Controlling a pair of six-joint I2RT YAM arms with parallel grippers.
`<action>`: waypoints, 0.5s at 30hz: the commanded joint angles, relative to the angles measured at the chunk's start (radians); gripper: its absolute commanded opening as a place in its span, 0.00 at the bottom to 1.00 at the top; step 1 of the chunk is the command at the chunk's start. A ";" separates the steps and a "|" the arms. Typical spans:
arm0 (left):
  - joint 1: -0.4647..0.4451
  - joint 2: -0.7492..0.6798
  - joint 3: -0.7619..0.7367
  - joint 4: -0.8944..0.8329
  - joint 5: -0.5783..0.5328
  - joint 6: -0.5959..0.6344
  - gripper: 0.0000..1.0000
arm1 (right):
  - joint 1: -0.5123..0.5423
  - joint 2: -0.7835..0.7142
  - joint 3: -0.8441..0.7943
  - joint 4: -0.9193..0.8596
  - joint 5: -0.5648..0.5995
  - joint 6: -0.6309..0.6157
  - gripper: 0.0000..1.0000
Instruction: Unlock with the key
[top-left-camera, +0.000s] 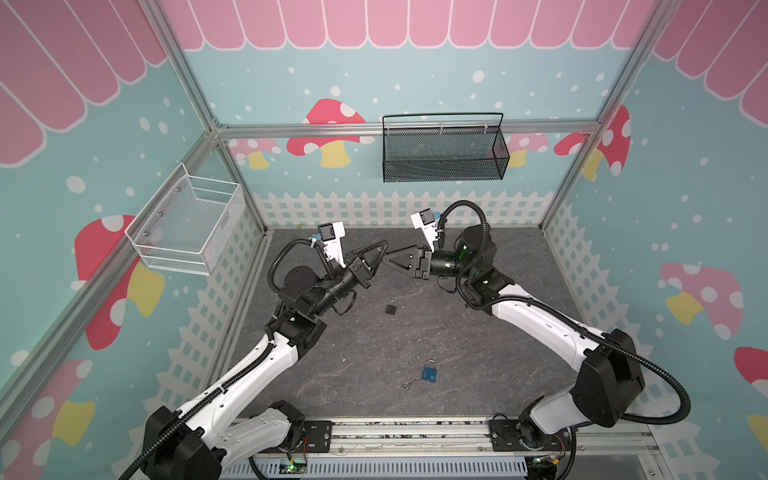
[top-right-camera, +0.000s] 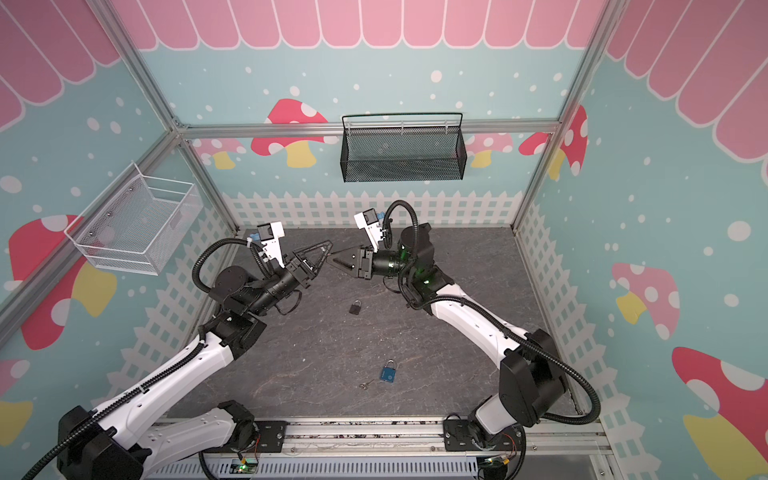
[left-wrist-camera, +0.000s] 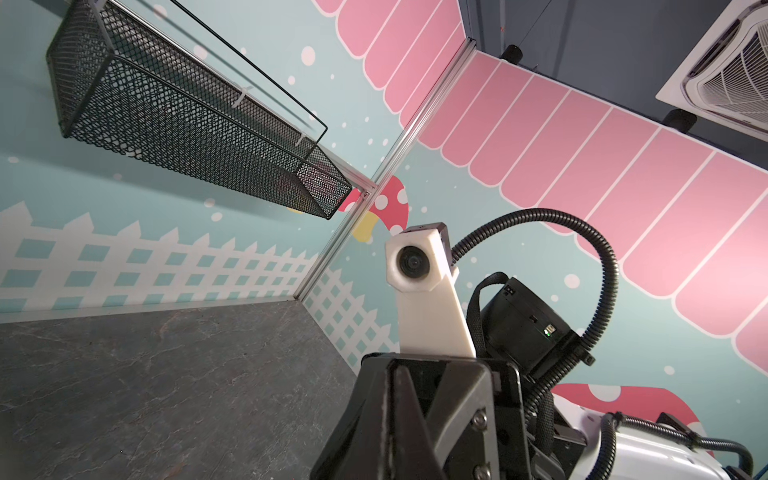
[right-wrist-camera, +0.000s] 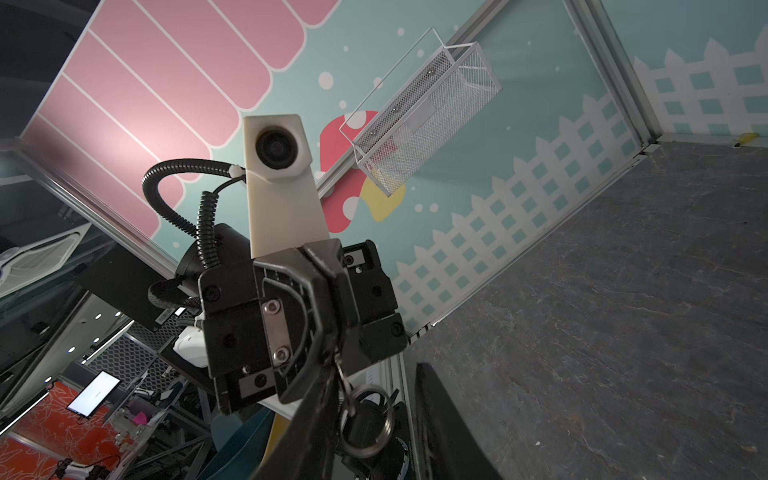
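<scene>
Both grippers meet tip to tip in the air above the back middle of the dark table. My left gripper (top-left-camera: 385, 245) (top-right-camera: 330, 243) is shut on the key (right-wrist-camera: 343, 380). In the right wrist view a metal key ring (right-wrist-camera: 388, 422) hangs from the key. My right gripper (top-left-camera: 384, 262) (top-right-camera: 328, 262) (right-wrist-camera: 376, 370) is open, with one finger on each side of the ring and a gap between them. A black padlock (top-left-camera: 391, 307) (top-right-camera: 355, 308) lies on the table below the grippers. A blue padlock (top-left-camera: 430, 372) (top-right-camera: 389, 373) lies nearer the front.
A small key (top-left-camera: 409, 385) (top-right-camera: 365, 385) lies beside the blue padlock. A black mesh basket (top-left-camera: 442, 153) (left-wrist-camera: 187, 116) hangs on the back wall. A white mesh basket (top-left-camera: 187, 224) (right-wrist-camera: 428, 120) hangs on the left wall. Walls enclose the table on three sides.
</scene>
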 joint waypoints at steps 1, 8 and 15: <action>-0.013 0.004 -0.002 0.031 0.024 -0.009 0.00 | 0.006 -0.006 0.012 0.041 -0.001 0.013 0.31; -0.021 0.005 -0.007 0.037 0.022 -0.008 0.00 | 0.007 -0.011 0.013 0.055 0.001 0.013 0.22; -0.024 0.007 -0.012 0.034 0.007 -0.003 0.00 | 0.006 -0.018 0.000 0.070 0.002 0.017 0.14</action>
